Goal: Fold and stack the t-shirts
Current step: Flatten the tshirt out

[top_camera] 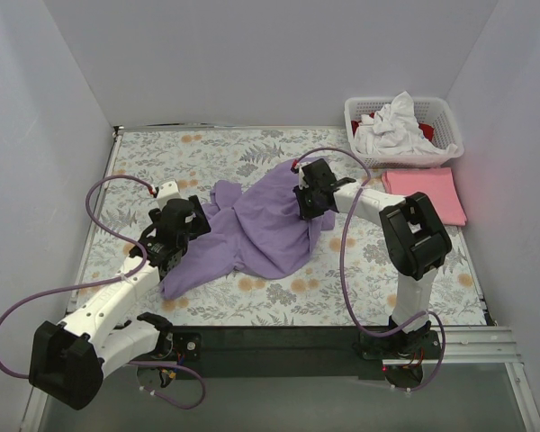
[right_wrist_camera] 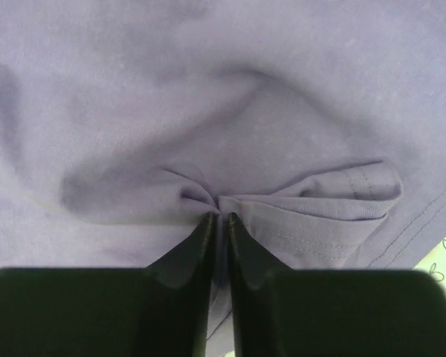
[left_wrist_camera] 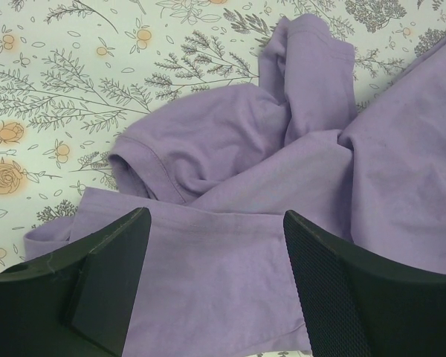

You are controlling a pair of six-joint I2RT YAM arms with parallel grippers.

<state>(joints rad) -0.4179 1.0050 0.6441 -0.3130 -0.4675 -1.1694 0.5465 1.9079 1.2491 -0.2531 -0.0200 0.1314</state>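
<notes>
The crumpled tee (top_camera: 256, 229) lies mid-cloth (top_camera: 162, 162); to its right, apart, lies a folded tee (top_camera: 425, 193); behind and right of the crumpled tee stands the basket (top_camera: 446, 131), more tees (top_camera: 391, 126) heaped in it; the left gripper (top_camera: 191, 225) sits at its left edge, the right gripper (top_camera: 308, 200) on its right part.

L arm runs from near-left base toward far-right, wrist raised. L gripper (left_wrist_camera: 215, 219) has jaws spread wide, nothing between them. R arm: elbow raised, forearm stretched left. R gripper (right_wrist_camera: 219, 216) pinched tight on fold of lavender tee (top_camera: 261, 229).
</notes>
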